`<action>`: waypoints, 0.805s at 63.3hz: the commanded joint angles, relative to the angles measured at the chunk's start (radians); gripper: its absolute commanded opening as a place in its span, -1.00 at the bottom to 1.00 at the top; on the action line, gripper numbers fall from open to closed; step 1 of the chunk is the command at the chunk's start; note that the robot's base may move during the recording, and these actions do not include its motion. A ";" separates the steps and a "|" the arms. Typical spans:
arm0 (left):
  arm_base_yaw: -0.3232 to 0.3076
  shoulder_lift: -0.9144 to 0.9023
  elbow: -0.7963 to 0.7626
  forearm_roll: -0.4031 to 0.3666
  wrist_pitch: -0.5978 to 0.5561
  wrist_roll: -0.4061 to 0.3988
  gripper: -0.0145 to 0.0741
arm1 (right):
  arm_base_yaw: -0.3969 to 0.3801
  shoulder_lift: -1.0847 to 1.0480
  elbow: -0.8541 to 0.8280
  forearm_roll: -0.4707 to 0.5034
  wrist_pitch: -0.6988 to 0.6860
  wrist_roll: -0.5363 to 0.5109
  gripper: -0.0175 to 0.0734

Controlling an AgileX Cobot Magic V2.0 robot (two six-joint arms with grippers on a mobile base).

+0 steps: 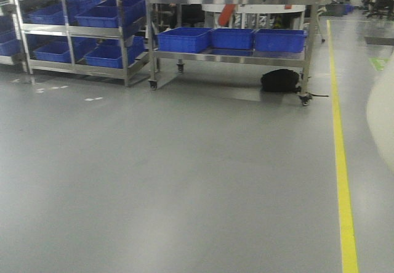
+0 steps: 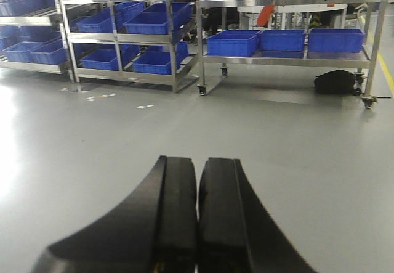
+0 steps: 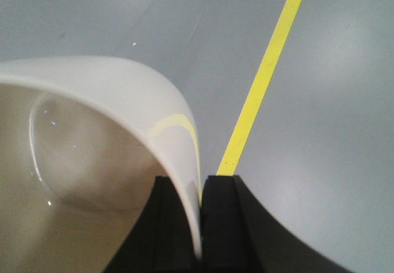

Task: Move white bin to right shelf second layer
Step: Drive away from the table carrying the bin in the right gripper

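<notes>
My right gripper (image 3: 201,183) is shut on the wall of the white bin (image 3: 92,137), one finger inside and one outside the rim. The glossy bin hangs above the grey floor and looks empty. In the front view only a blurred pale edge of the white bin (image 1: 381,116) shows at the far right. My left gripper (image 2: 197,162) is shut with nothing between its fingers, held over bare floor. Far off at the left stands a steel shelf rack (image 1: 126,32) holding blue crates; its middle level (image 2: 144,38) may be the right shelf second layer, but I cannot tell for sure.
A wheeled steel trolley (image 1: 231,56) loaded with blue crates (image 1: 280,40) stands ahead, a black bag (image 1: 280,81) on the floor beside its right caster. A yellow floor line (image 1: 340,162) runs along the right. A second rack (image 2: 24,20) is at far left.
</notes>
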 commanded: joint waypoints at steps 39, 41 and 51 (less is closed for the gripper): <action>-0.004 -0.013 0.037 -0.006 -0.084 -0.003 -0.48 | -0.005 -0.003 -0.029 -0.001 -0.068 -0.007 -0.49; -0.004 -0.013 0.037 -0.006 -0.084 -0.003 -0.48 | -0.005 -0.003 -0.029 -0.001 -0.068 -0.007 -0.49; -0.004 -0.013 0.037 -0.006 -0.084 -0.003 -0.48 | -0.005 -0.003 -0.029 -0.001 -0.068 -0.007 -0.49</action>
